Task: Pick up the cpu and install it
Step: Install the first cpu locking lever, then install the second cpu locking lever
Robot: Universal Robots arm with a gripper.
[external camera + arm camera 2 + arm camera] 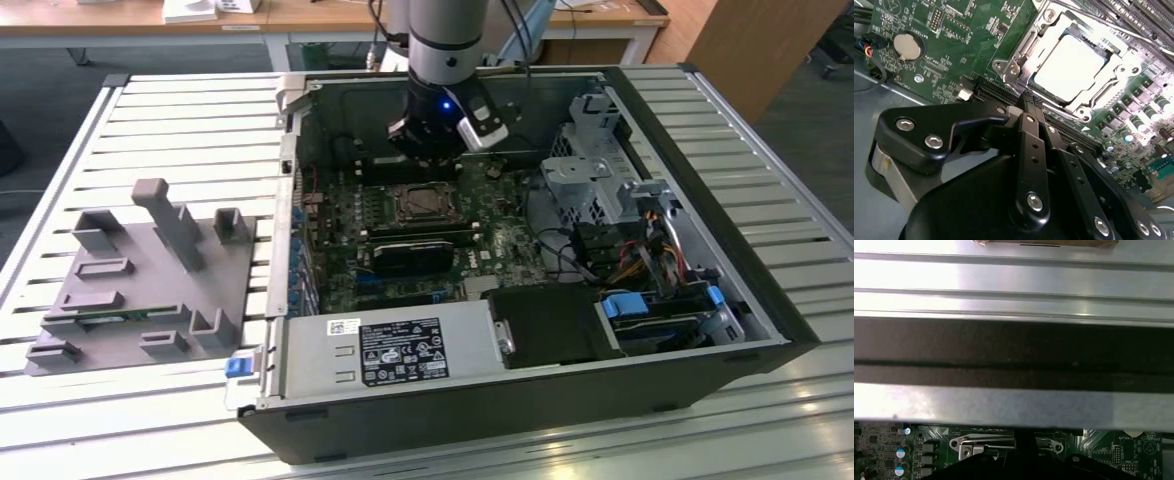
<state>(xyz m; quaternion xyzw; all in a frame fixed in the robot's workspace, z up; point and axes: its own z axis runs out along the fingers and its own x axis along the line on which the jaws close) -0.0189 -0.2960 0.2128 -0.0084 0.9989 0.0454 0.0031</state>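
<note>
The cpu (1068, 67) is a shiny silver square lying flat inside the metal socket frame (1019, 60) on the green motherboard (954, 30). In the exterior view the cpu (420, 203) sits mid-board inside the open computer case (534, 400). My gripper (1030, 100) hangs just above the board beside the socket, its black fingers (1026, 130) pressed together with nothing between them. From outside, the gripper (430, 160) is over the board just behind the socket. The first wrist view catches the socket frame (1004, 444) under the case wall.
A black block (420, 250) lies on the board in front of the socket. The grey power supply (387, 350) fills the case's front, the drive cage (594, 160) and cables (641, 240) its right. A grey fixture (140, 270) stands on the slatted table at the exterior view's left.
</note>
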